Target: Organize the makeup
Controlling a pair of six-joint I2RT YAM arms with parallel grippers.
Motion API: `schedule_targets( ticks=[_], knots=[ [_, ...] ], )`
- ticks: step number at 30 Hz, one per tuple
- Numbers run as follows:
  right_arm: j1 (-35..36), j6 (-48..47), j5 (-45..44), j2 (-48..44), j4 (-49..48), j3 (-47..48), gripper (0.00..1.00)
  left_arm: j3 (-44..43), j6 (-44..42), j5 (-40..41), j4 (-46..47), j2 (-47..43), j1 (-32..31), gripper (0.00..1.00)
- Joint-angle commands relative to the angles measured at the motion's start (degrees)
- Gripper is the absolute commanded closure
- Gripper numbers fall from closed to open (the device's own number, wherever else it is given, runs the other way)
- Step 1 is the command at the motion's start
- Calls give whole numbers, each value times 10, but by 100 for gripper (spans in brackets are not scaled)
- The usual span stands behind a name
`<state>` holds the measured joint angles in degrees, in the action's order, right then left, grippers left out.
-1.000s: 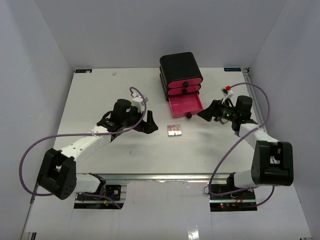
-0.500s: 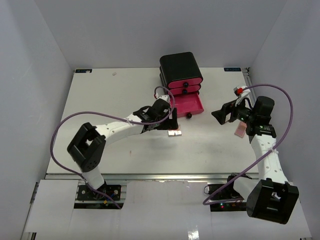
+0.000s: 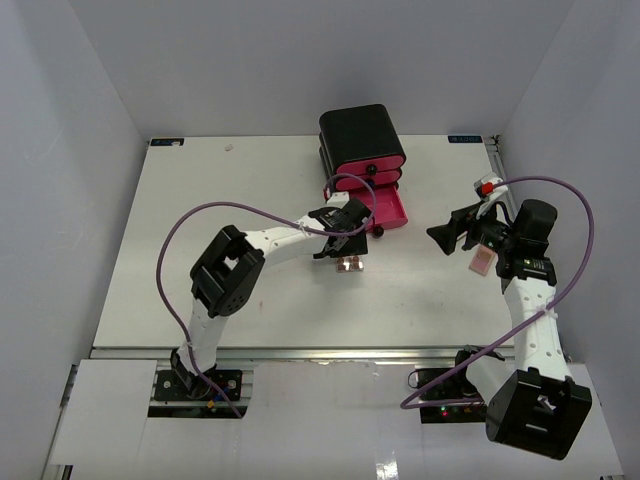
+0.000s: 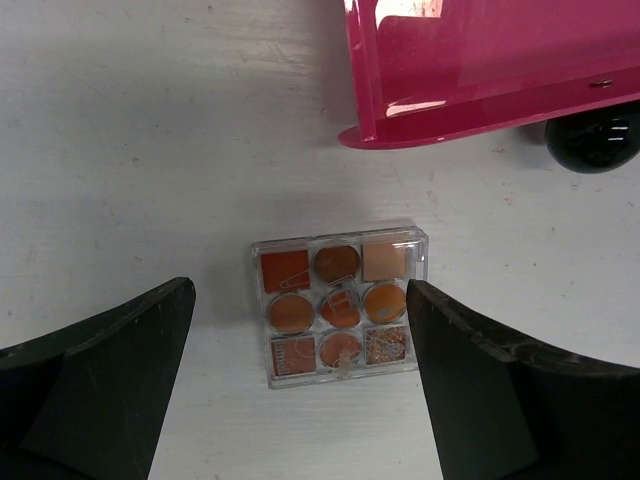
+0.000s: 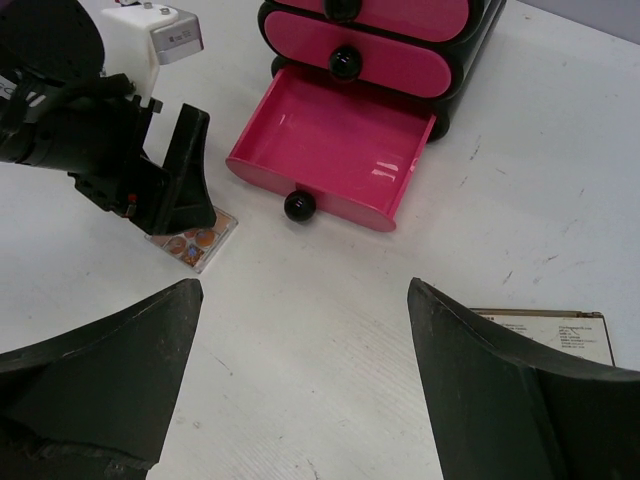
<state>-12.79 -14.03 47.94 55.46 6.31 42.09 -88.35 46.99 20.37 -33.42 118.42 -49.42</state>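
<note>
While its two fingers stand spread wide, the left gripper [image 4: 300,295] hangs low over the tabletop [image 3: 200,220]. A small square palette [image 4: 338,303] lies flat between the fingers and touches neither. The palette is a clear case with nine pans in three rows, in oranges, browns and a pale tan. It lies near the middle of the tabletop, just in front of the open bottom drawer [image 4: 480,60], whose round black knob [image 4: 592,140] sits off the palette's far right corner.

The drawer belongs to a black box [image 3: 360,140] at the far edge of the tabletop, and the two pink drawers above it are pushed in.

The right gripper [image 5: 305,290] is also spread wide and pinches nothing. It is raised over the right side of the tabletop and faces the box. Below it, near the right edge, a flat compact [image 5: 545,335] lies on the tabletop, well apart from the palette.
</note>
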Motion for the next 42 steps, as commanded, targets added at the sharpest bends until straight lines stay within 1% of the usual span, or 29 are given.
schedule_targets(
  ticks=[1, 7, 12, 14, 15, 17, 34, 40, 42],
  knots=[
    [-4, -1, 23, -10, -10, -5, 10, -33, 10, 10, -18, 1, -17, 2],
    [-3, 1, 24, -14, -11, -4, 10, -48, -7, 5, -21, 15, -32, 2],
    [-4, 0, 20, -17, -10, -5, 10, -47, 2, 17, -37, 28, -32, 2],
    [-4, 1, 19, -18, -10, -6, 10, -47, 2, 19, -41, 33, -33, 4],
    [-5, 1, 19, -18, -10, -7, 10, -47, 2, 18, -43, 35, -33, 7],
    [-4, 1, 19, -18, -10, -6, 10, -48, -1, 13, -44, 39, -33, 10],
    [-7, 2, 20, -22, -11, -7, 10, -61, -12, 21, -50, 73, -38, 13],
    [-8, 2, 21, -23, -11, -7, 10, -47, -8, 24, -49, 73, -38, 21],
    [-8, 1, 22, -23, -11, -8, 10, -41, -8, 28, -48, 68, -38, 26]
  ],
)
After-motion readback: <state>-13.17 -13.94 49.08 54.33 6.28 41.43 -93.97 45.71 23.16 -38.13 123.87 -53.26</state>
